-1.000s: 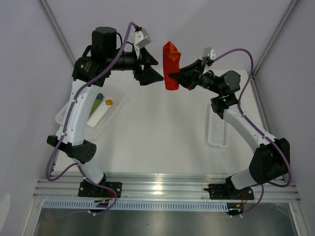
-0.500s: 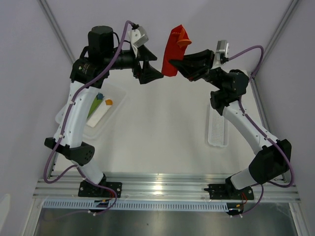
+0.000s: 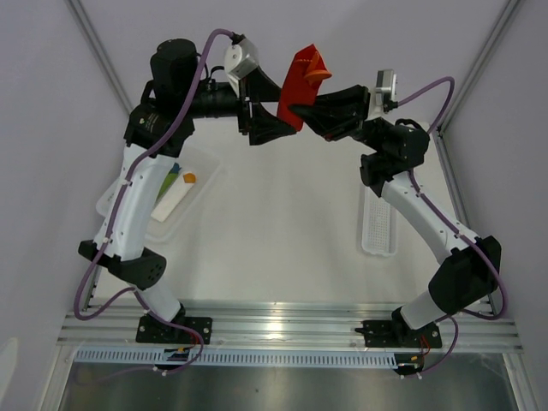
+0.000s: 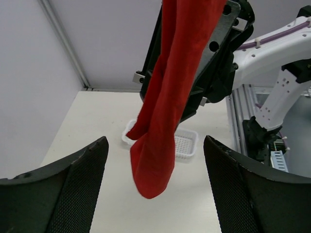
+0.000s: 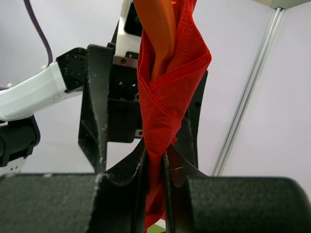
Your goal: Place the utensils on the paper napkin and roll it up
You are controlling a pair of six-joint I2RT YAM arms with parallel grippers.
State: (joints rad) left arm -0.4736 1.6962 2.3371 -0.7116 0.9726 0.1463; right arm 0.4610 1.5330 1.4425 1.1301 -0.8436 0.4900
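Observation:
The paper napkin point(image 3: 295, 86) is a twisted red roll held in the air at the back of the table, with my right gripper point(image 3: 301, 110) shut on it. An orange utensil point(image 3: 318, 68) sticks out of its upper end; in the right wrist view the utensil point(image 5: 158, 29) sits inside the napkin point(image 5: 165, 102) above the shut right gripper point(image 5: 155, 150). My left gripper point(image 3: 285, 111) faces it, open. In the left wrist view the napkin's point(image 4: 160, 126) loose lower end hangs between the widely spread fingers of the left gripper point(image 4: 155, 141), touching neither.
A clear tray point(image 3: 201, 167) at the left holds a green bar, a white piece and small orange and blue blocks. A white perforated basket point(image 3: 377, 227) lies at the right, the same basket point(image 4: 187, 143) showing beyond the napkin. Frame posts rise at both back corners.
The right gripper has lifted the napkin roll up and back and tilted it. The left gripper has moved right, so its open fingers now flank the roll's lower end.

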